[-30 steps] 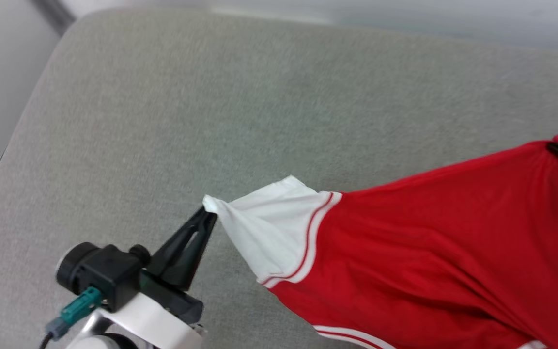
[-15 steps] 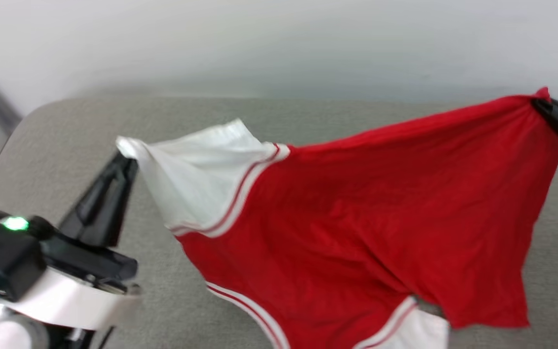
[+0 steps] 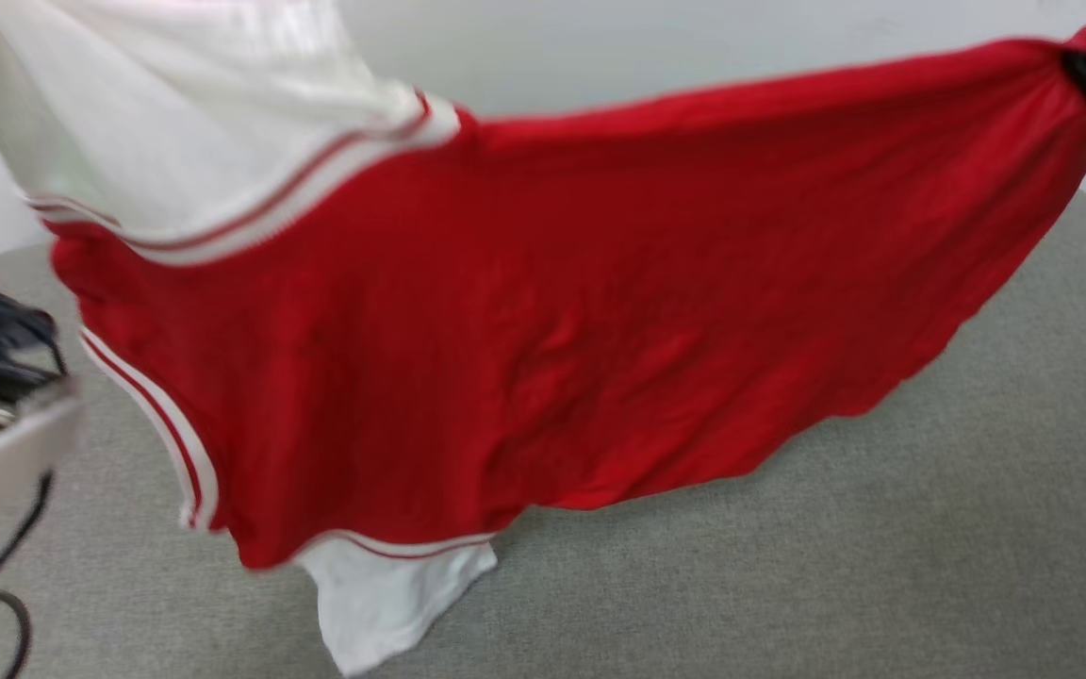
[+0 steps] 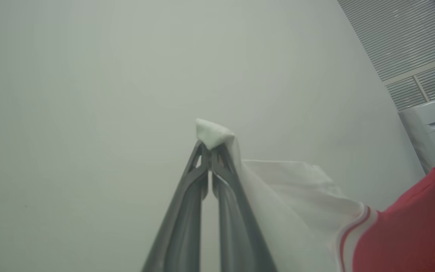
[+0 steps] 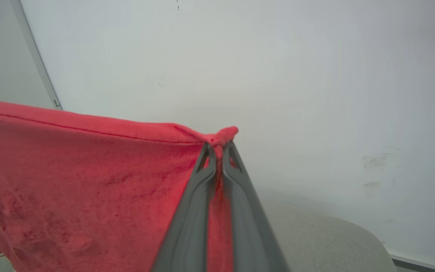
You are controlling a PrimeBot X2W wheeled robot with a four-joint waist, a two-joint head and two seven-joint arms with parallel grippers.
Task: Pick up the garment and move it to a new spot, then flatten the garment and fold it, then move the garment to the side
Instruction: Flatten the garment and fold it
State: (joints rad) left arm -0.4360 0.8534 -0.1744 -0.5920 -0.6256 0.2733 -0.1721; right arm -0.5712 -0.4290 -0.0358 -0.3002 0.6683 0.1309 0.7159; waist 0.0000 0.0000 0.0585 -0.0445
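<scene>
While the red T-shirt (image 3: 524,311) hangs stretched between both arms above the grey fabric-covered table (image 3: 882,566), its long axis runs side to side — one white sleeve at my left gripper (image 4: 210,145), a red corner at my right gripper (image 5: 219,145). Both pairs of fingers are clamped together on cloth: the left pinches the sleeve's tip, the right a bunched red corner. The other sleeve dangles toward the table's near edge; I judge both ends must come down evenly to lay it flat.

The right gripper's (image 5: 219,146) fingers (image 5: 194,211) pinch the garment (image 5: 70,170) (red corner).
</scene>
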